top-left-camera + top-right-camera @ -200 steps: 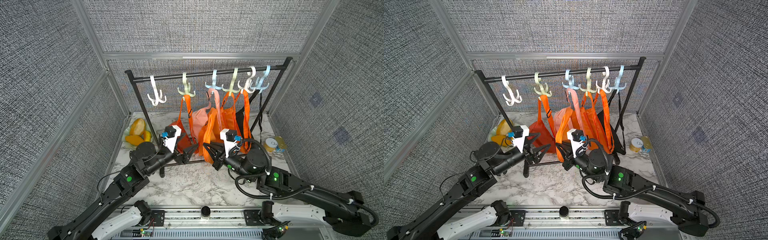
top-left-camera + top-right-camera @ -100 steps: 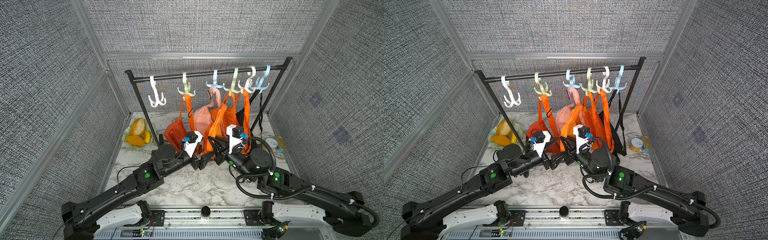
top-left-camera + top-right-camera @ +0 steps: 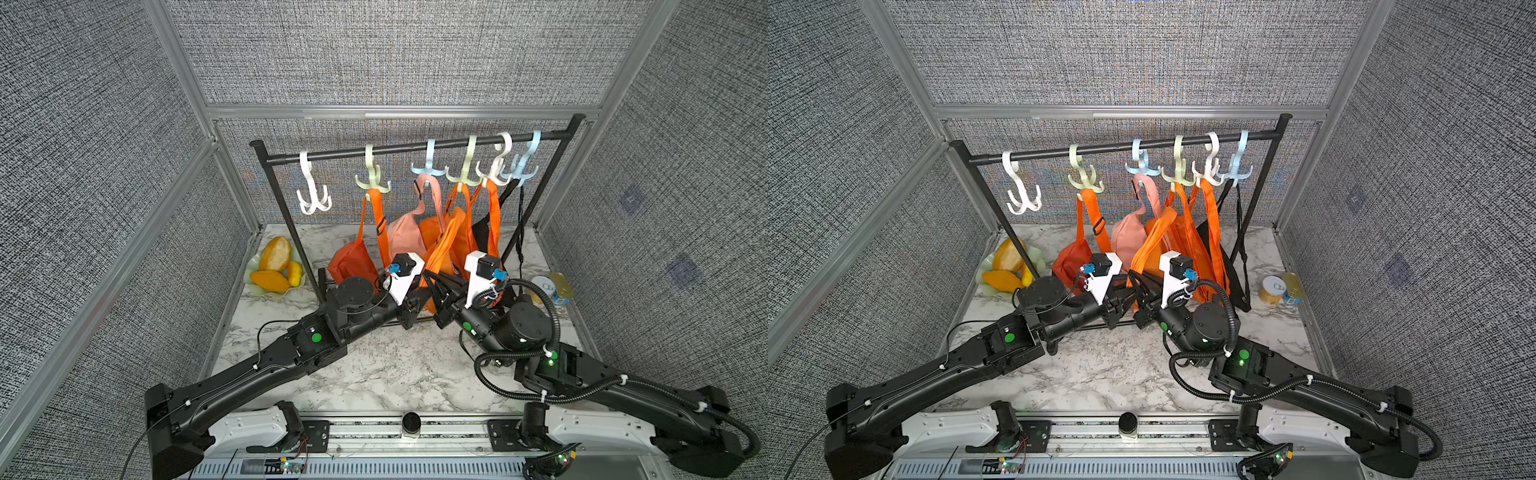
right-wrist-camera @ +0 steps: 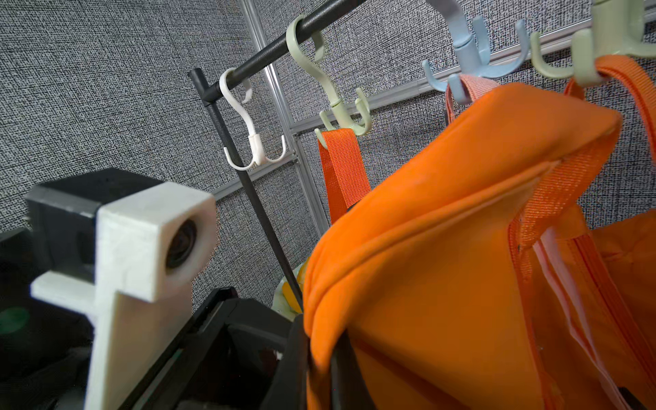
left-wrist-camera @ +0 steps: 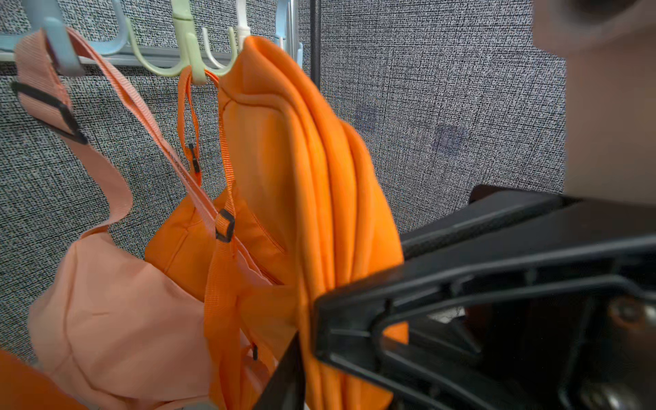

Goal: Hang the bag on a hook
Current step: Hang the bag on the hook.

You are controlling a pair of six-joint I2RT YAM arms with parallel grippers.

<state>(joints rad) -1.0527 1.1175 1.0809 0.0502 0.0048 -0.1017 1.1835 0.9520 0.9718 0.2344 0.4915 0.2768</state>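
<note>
Item under inspection: the folded bright orange fabric bag. It is off the bench, held upright in front of the rack, between the salmon-pink sling bag and the other orange bags hanging there. Its top fold stands just below a pale green plastic hook; I cannot tell whether it touches a prong.

My right fingers are clenched on the bag's lower edge, with fabric pinched between them. My left fingers are closed over the same bundle from the opposite side, and cloth runs between them. Both sets meet low, close together, in front of the rack.

Above, the black metal rail carries six plastic hooks. The white hook hangs apart from the others, towards the fruit bowl. Two tins sit on the marble bench beyond my right arm.
</note>
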